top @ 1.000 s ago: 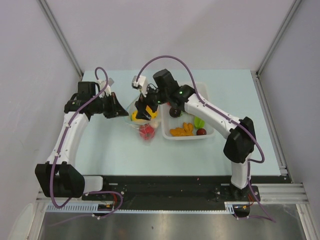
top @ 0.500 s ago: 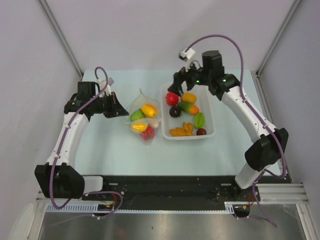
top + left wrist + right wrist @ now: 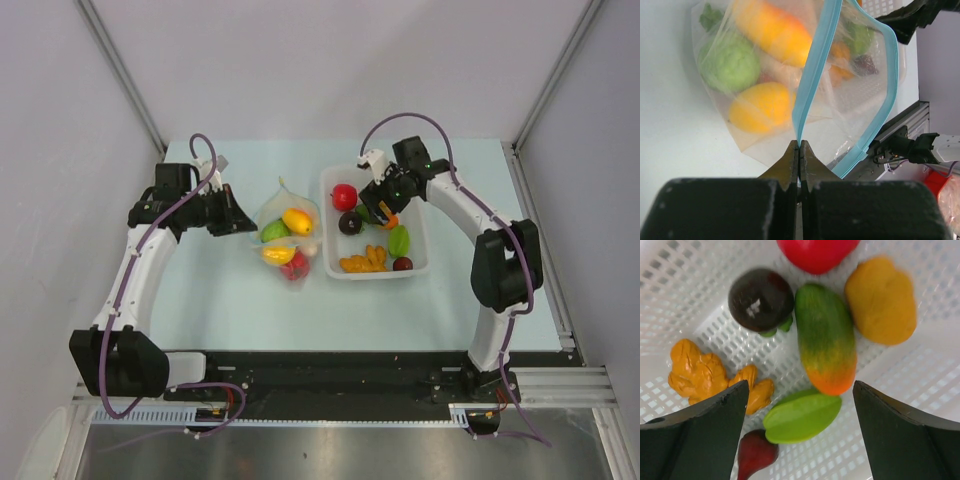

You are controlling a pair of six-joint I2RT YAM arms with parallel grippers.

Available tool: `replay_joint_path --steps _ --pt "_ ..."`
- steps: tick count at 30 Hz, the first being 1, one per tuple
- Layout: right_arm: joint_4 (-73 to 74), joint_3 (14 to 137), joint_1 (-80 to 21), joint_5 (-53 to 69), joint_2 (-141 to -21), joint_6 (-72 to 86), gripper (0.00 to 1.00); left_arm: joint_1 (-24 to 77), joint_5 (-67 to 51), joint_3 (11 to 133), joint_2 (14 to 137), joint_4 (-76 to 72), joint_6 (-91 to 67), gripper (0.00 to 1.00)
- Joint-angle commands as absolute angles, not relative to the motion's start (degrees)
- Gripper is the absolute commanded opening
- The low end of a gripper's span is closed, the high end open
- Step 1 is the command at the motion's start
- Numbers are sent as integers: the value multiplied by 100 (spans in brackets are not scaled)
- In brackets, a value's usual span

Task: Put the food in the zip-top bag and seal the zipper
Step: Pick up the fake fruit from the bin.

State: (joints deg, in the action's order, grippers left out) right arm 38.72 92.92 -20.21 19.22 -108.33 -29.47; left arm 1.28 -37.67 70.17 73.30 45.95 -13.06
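The clear zip-top bag point(image 3: 285, 232) lies left of the white basket point(image 3: 420, 265) with several toy foods inside. My left gripper point(image 3: 243, 222) is shut on the bag's teal-blue zipper point(image 3: 812, 75) and holds the mouth open. My right gripper point(image 3: 380, 212) is open and empty, low over the basket. Between its fingers lie a green-orange mango point(image 3: 826, 338) and a green starfruit point(image 3: 801, 418). Around them lie a dark purple fruit point(image 3: 760, 299), a red fruit point(image 3: 816, 253), a yellow fruit point(image 3: 881, 301), an orange ginger piece point(image 3: 702, 376) and a dark red piece point(image 3: 755, 454).
The bag holds a green fruit point(image 3: 731, 63), a yellow one point(image 3: 761, 106) and an orange-yellow one point(image 3: 771, 30). The basket's perforated walls point(image 3: 670, 280) enclose my right fingers. Grey walls stand around the table; the black rail runs along the near edge point(image 3: 330, 365).
My right arm has swung from over the bag, up to the back right, then down into the basket. A yellow-orange fruit now lies in the bag. The left gripper has not moved.
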Motion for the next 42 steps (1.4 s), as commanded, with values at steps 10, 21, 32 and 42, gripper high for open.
replay_joint_path --steps 10,21,32,42 --pt "3999 8561 -2399 -624 -10538 384 88 176 -3727 6979 7119 4465 -1222 0" --pt "4367 8561 -2461 -1256 -10898 1379 86 176 -3735 6908 7066 4395 -1230 0" --pt "4351 8561 -2452 -941 -11267 1626 82 176 -3718 6899 7066 4368 -1257 0" --pt "4438 8675 -2408 -615 -10961 1503 55 176 -3691 6908 7040 4430 -1230 0"
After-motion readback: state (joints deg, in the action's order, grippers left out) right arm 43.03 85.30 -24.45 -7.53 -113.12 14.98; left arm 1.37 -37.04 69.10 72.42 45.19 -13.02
